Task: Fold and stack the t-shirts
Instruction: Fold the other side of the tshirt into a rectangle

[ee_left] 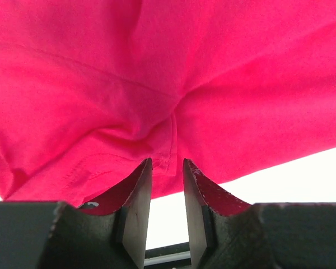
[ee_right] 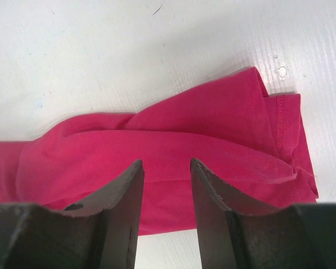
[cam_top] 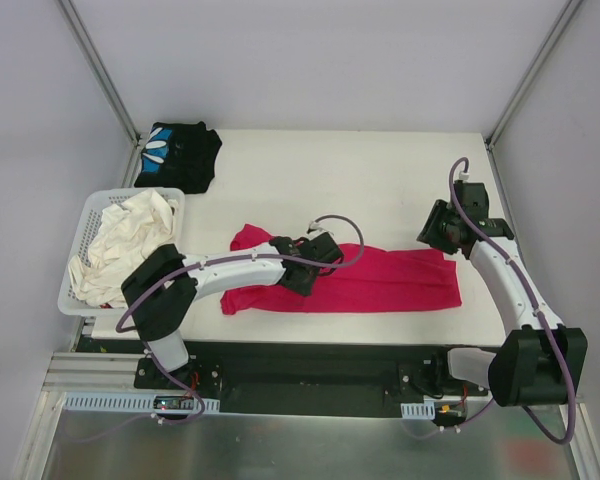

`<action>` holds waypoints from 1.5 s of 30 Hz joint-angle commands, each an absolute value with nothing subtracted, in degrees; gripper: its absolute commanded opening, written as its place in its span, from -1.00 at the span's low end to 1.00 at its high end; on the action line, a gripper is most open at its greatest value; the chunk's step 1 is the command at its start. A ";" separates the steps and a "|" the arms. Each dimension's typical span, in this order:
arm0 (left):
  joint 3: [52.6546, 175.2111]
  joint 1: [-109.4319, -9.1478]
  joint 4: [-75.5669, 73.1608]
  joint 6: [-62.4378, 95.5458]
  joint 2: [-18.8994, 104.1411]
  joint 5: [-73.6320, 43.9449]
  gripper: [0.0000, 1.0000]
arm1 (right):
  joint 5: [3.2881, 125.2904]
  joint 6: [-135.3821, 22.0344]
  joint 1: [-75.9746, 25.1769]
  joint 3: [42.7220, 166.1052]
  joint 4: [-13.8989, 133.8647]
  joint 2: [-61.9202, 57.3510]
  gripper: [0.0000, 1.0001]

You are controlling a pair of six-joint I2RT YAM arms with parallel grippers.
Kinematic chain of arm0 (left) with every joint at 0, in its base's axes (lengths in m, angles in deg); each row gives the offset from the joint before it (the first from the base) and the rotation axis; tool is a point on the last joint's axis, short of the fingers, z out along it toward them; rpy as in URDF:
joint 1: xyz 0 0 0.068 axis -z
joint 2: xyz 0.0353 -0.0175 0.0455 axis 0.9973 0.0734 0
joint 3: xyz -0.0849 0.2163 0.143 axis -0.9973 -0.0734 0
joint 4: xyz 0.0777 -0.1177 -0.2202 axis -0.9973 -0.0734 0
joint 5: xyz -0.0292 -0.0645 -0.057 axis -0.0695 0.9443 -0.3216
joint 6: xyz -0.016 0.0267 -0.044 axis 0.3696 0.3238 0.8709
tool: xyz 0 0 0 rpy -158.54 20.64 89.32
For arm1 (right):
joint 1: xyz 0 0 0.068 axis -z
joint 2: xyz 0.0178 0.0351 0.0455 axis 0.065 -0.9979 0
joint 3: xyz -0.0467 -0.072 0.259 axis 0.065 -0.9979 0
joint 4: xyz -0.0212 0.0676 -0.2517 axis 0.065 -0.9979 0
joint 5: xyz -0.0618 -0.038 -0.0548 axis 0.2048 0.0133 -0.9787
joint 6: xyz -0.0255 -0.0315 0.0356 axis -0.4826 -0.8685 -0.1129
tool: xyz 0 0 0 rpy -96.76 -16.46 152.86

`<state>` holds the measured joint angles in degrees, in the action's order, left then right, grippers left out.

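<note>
Left fingers sat narrowly apart at the puckered hem of the magenta t-shirt, right fingers apart above its end; a straight lift clear looked wise, no dragging the fold

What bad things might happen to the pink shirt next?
1. A bunched fold of the red t-shirt sits right at the tips of the left gripper, whose jaws are a little apart. If that arm lifts, the cloth might snag and get dragged crooked.
2. The shirt's right end looks twisted and lumpy below the open right gripper. A grab there might catch only the top layer, so the fold could come out messy.
</note>
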<state>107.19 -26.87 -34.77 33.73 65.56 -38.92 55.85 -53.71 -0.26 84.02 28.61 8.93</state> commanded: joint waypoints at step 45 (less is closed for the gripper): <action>120.34 -37.19 -36.62 25.89 61.71 -50.17 -0.38 | 60.07 -51.10 -0.32 87.40 38.78 -15.33 -0.17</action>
